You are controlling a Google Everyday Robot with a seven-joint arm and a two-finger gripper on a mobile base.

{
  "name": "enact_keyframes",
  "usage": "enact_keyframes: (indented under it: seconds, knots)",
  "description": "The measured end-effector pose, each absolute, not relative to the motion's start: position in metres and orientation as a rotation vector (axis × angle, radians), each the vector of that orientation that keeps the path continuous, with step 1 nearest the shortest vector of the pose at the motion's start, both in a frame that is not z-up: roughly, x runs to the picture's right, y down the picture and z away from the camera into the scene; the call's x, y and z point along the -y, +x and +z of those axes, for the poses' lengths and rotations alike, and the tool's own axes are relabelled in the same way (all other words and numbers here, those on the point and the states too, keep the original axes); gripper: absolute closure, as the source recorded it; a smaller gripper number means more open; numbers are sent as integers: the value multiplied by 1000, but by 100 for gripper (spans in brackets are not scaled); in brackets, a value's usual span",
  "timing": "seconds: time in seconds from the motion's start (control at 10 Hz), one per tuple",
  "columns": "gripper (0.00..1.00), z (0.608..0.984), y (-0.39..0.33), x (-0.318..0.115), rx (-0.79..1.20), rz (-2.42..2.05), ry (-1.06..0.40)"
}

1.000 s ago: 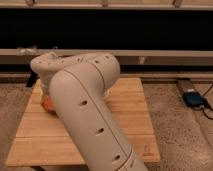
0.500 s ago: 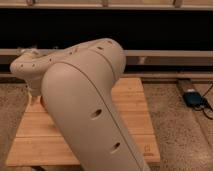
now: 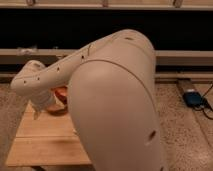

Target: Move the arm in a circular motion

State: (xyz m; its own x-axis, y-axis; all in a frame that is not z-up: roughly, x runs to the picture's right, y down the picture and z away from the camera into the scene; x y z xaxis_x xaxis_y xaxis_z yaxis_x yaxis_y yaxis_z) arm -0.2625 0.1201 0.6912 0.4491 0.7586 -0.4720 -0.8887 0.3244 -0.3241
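The arm (image 3: 115, 100) is cream-white, thick and tubular, with small dark round holes. Its big elbow joint fills the middle of the camera view, close to the lens. The forearm (image 3: 55, 75) reaches left and down to a rounded wrist (image 3: 30, 82). The gripper (image 3: 41, 106) hangs below the wrist, over the left part of the wooden table (image 3: 40, 145), and is mostly hidden by the arm. A small orange object (image 3: 61, 93) lies on the table just right of the gripper.
The light wooden slatted table stands on a speckled floor (image 3: 185, 135). A blue device (image 3: 192, 97) with a dark cable lies on the floor at the right. A dark wall with a pale ledge (image 3: 180, 56) runs across the back.
The arm has swung closer to the camera. Its elbow now fills more of the view and sits further right. The wrist end has shifted left and down.
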Motion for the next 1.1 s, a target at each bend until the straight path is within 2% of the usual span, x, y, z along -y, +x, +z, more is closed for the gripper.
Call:
enact_keyframes:
  seconds: [0.3, 0.6, 1.1]
  knots:
    - [20, 681, -215, -146, -341, 1183, -609]
    - [20, 688, -150, -163, -451, 1308, -604]
    - [20, 733, -43, -141, -564, 1538, -547]
